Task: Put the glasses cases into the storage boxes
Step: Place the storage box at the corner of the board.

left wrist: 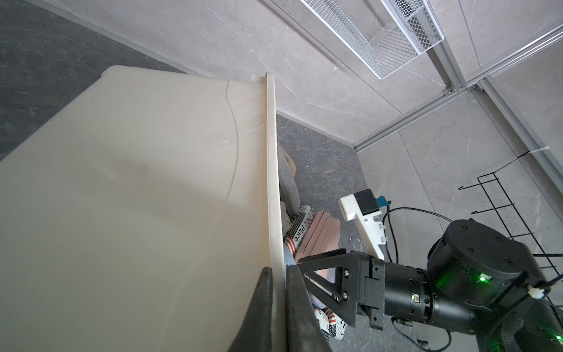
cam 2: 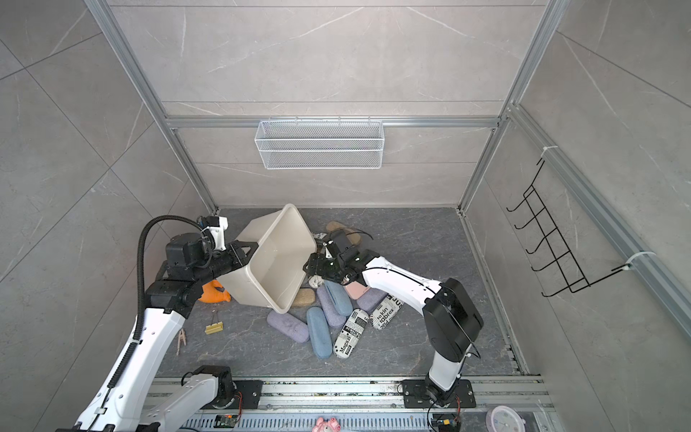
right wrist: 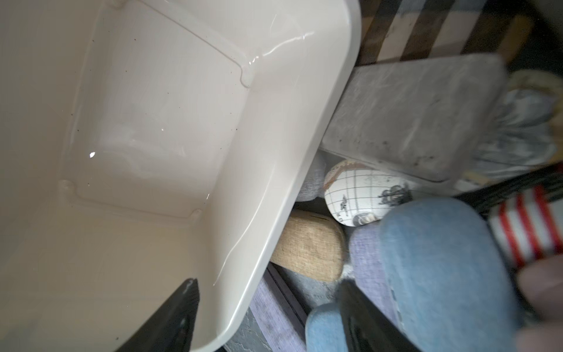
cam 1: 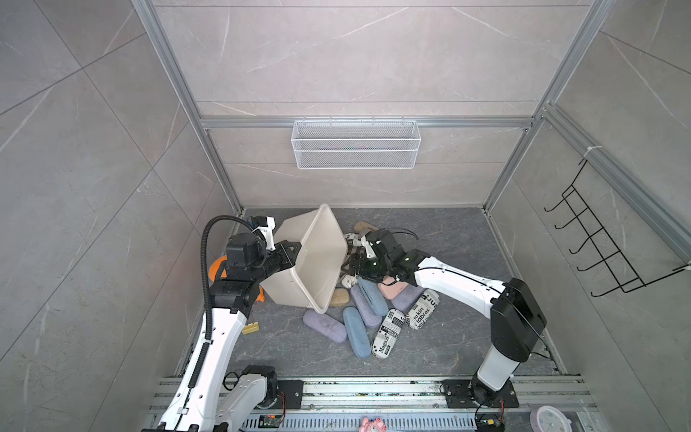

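The cream storage box is tipped up on one long edge, its mouth facing right, and nothing shows inside it. My left gripper is shut on its left rim. My right gripper is open at the box's right rim, with one finger inside the box and the other outside. Glasses cases lie in a heap on the floor right of the box: lilac, blue, newspaper print, pink, tan, grey.
An orange plush toy lies behind the left arm. A yellow clip and a clothespin are on the floor at the left. A white wire mesh basket hangs on the back wall, a black hook rack on the right wall.
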You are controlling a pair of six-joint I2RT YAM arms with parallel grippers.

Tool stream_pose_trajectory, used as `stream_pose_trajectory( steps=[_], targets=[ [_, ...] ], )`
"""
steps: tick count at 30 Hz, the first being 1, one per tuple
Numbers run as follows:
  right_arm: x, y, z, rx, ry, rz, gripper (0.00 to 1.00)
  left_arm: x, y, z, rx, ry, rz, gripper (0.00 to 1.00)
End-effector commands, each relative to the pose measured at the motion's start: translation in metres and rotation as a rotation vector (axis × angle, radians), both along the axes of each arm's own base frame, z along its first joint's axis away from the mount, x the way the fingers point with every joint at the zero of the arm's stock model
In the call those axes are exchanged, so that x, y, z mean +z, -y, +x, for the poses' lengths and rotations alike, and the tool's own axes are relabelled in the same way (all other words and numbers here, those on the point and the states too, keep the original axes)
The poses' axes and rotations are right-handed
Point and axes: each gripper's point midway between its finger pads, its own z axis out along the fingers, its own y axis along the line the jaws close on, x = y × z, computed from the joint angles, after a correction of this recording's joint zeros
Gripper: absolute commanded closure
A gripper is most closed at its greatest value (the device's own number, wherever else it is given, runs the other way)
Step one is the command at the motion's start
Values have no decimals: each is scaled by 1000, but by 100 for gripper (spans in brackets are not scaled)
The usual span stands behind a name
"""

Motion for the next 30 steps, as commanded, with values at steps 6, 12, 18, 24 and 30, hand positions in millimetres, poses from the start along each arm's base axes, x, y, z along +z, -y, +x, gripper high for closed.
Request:
stream_pose_trajectory(
  steps=[6, 12, 18, 24, 30],
  targets=[
    [-30, -35, -2, -57, -91, 98, 36, -11, -3, -8, 15, -3, 14, 100],
    [-48, -44, -3, -83, -150, 128, 36, -10, -2, -10, 6, 2, 11, 100],
    [-55, -57, -4, -68, -161, 172, 42, -13, -1, -10, 1, -2, 11, 100],
    [-64, -62, -5, -69, -163, 194, 45, -16, 1, -9, -7, -9, 0, 100],
    [-71, -65, -4, -67, -168, 205, 47, -19, 2, -9, -14, -18, -4, 100]
  ],
)
